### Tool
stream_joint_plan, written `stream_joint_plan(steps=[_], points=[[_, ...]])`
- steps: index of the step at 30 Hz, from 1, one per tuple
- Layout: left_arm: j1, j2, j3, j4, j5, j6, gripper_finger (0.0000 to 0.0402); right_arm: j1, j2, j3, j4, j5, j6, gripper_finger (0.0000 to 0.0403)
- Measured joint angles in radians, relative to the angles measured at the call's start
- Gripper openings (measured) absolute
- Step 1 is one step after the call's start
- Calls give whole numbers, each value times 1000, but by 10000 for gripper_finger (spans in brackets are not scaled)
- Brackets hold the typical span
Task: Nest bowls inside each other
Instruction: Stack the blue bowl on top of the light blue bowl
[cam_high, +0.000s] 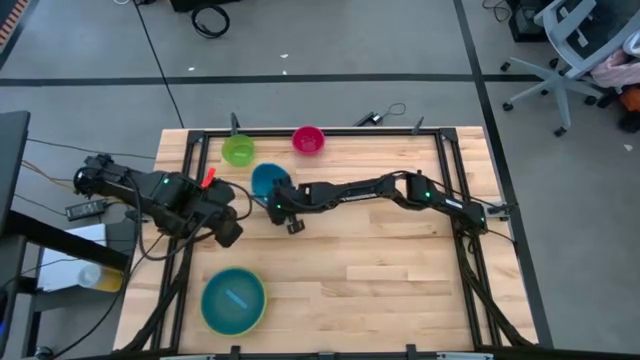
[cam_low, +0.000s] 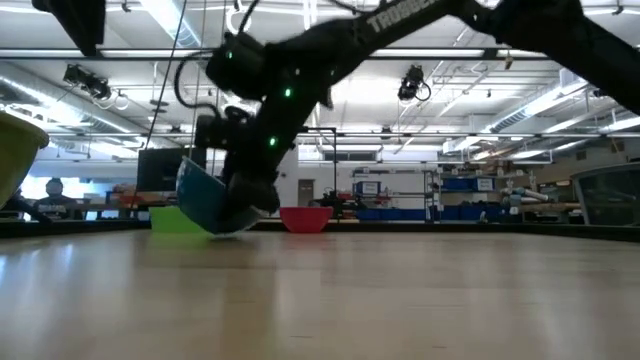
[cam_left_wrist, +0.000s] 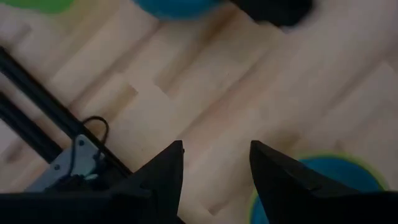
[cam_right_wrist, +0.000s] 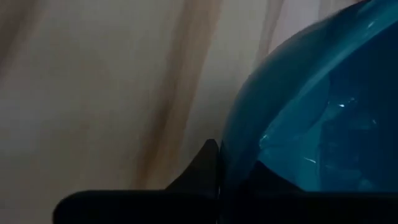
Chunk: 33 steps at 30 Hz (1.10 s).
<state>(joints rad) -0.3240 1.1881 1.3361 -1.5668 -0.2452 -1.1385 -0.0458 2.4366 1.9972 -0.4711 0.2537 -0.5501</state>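
Observation:
A medium blue bowl (cam_high: 264, 180) stands tilted at the table's far left centre, with my right gripper (cam_high: 279, 202) shut on its rim. Behind it a small green bowl (cam_high: 238, 150) and a small pink bowl (cam_high: 308, 139) sit on their bases near the far edge. A large light blue bowl (cam_high: 233, 298) rests inside a yellow-green bowl (cam_high: 263, 312) near the front left. My left gripper (cam_high: 228, 228) hangs open above bare wood between the blue bowl and the nested pair. My right gripper pinches the medium blue bowl's rim (cam_right_wrist: 231, 144), on the side nearest the table's middle. One finger (cam_right_wrist: 208, 163) is outside the wall and the other inside. It comes slanting down from the table's right. The bowl (cam_low: 203, 197) is tipped, its low edge (cam_low: 228, 231) at the tabletop.
Black frame rails (cam_high: 184, 250) run along the table's left and right sides, and a clamp with a cable (cam_left_wrist: 81, 155) sits by the left rail. Bare wood (cam_high: 380, 270) fills the table's middle and right front. An office chair (cam_high: 570, 50) stands beyond the far right corner.

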Motion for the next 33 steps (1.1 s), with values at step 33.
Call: stream_joint_plan(steps=[33], points=[[306, 2, -1, 425, -128, 358, 185, 222, -159, 2, -177, 573, 146, 16]])
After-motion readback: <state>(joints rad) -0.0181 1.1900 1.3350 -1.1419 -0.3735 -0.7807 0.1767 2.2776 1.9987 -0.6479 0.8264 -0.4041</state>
